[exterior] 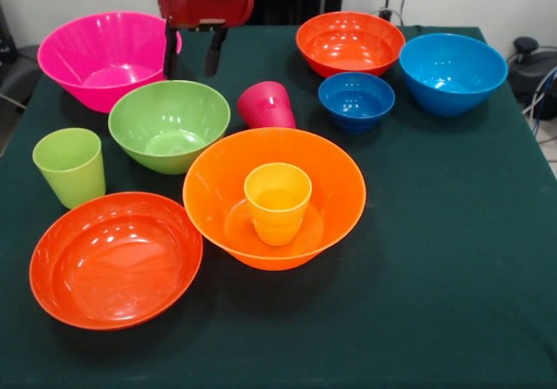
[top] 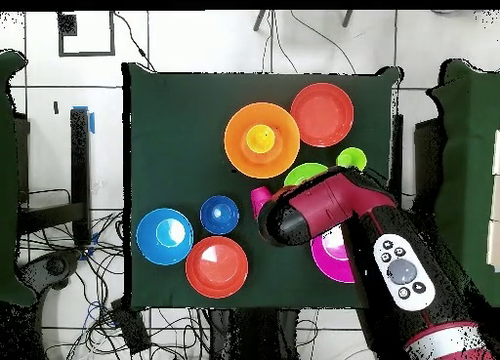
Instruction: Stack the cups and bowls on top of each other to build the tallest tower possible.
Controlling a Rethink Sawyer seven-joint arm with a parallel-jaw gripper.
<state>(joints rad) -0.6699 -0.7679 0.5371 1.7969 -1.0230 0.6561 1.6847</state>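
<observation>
My gripper (exterior: 191, 51) hangs open and empty at the far side, its two black fingers (exterior: 171, 50) pointing down beside the big pink bowl (exterior: 96, 67). A yellow-orange cup (exterior: 277, 202) stands upright inside the big orange bowl (exterior: 218, 189). The red-pink cup (exterior: 265, 104) sits just behind that bowl, lying on its side. The lime green cup (exterior: 70, 164) stands upright at the left, next to the green bowl (exterior: 168, 124). In the overhead view the arm (top: 332, 205) hides the gripper; the orange bowl (top: 239, 141) and yellow-orange cup (top: 260, 138) show.
One shallow red-orange bowl (exterior: 116, 258) sits near front left, another (exterior: 350, 43) at the far side. A small dark blue bowl (exterior: 356, 100) and a light blue bowl (exterior: 452, 71) stand at the right. Dark green cloth (exterior: 435, 276) covers the table.
</observation>
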